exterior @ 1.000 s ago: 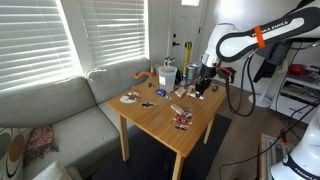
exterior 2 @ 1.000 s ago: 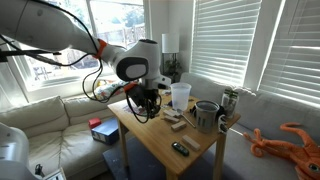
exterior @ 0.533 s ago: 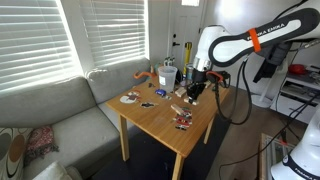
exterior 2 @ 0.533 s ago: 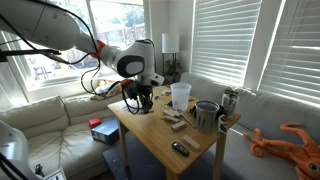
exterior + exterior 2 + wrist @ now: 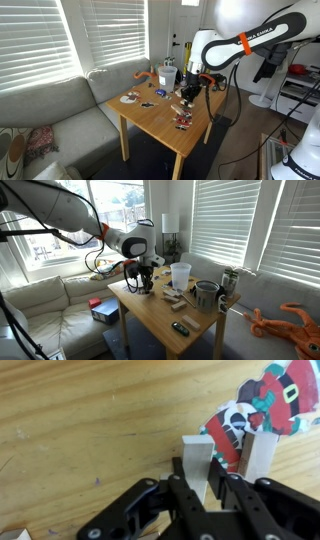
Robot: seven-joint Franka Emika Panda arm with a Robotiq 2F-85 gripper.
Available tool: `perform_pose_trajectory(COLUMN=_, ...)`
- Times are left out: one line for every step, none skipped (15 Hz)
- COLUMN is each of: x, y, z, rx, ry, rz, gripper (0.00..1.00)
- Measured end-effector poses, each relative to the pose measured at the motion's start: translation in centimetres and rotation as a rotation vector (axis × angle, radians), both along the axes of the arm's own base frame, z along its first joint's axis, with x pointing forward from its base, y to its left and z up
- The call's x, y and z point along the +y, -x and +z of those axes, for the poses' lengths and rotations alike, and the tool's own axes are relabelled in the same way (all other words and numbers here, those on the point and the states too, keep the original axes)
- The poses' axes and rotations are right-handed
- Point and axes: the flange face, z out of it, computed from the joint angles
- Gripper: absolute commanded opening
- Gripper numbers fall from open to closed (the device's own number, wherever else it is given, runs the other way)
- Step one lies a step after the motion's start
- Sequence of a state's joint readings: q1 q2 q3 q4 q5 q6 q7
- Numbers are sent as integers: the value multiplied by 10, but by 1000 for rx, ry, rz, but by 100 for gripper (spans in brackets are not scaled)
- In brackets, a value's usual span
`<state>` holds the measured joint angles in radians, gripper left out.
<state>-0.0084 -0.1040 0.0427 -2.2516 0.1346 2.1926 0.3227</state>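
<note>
Claw (image 5: 205,482) straddling wooden block (image 5: 197,460); Santa figure (image 5: 262,402) beside.

- A home living room: a grey sofa (image 5: 50,110) runs along the wooden table's (image 5: 160,122) window-side edge.
- Slatted window blinds (image 5: 100,35) cover the windows.
- A stuffed orange octopus toy (image 5: 290,320) lies on the cushions.

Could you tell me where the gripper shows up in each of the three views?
Exterior view: gripper right of centre, low over the wooden table.
Exterior view: gripper left of centre, at the table's far end.
Wrist view: bottom centre, straddling a wooden block.
Shared landmark: the table.
</note>
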Motion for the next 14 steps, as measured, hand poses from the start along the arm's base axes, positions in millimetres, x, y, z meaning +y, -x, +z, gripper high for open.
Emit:
perform_pose_trajectory(x=1, y=-1, z=0, rx=0, ry=0, rz=-4, gripper=7)
perform_pose_trajectory(x=2, y=-2, z=0, rx=1, ry=1, rz=-6, gripper=7)
perform_pose_trajectory(x=4, y=-2, z=0, rx=1, ry=2, rz=-6, gripper=7)
perform_pose_trajectory(x=5, y=-3, z=0, rx=1, ry=3, rz=-6, gripper=7)
perform_pose_trajectory(x=7, y=-3, z=0, rx=1, ry=4, rz=-4, gripper=7)
perform_pose_trajectory(x=8, y=-3, z=0, rx=2, ry=4, rz=-2, gripper=7)
perform_pose_trajectory(x=10, y=-3, z=0, rx=2, ry=4, rz=1, gripper=7)
perform_pose_trajectory(x=11, y=-3, z=0, rx=3, ry=5, rz=3, gripper=7)
perform_pose_trajectory(x=12, y=-3, z=0, rx=3, ry=8, rz=5, gripper=7)
perform_pose_trajectory(x=13, y=-2, z=0, rx=3, ry=11, rz=6, gripper=7)
perform_pose_trajectory(x=13, y=-2, z=0, rx=3, ry=15, rz=7, gripper=7)
perform_pose_trajectory(x=14, y=-2, z=0, rx=3, ry=18, rz=8, gripper=7)
perform_pose_trajectory(x=14, y=-2, z=0, rx=3, ry=23, rz=9, gripper=7)
perform_pose_trajectory(x=15, y=-2, z=0, rx=3, ry=27, rz=10, gripper=7)
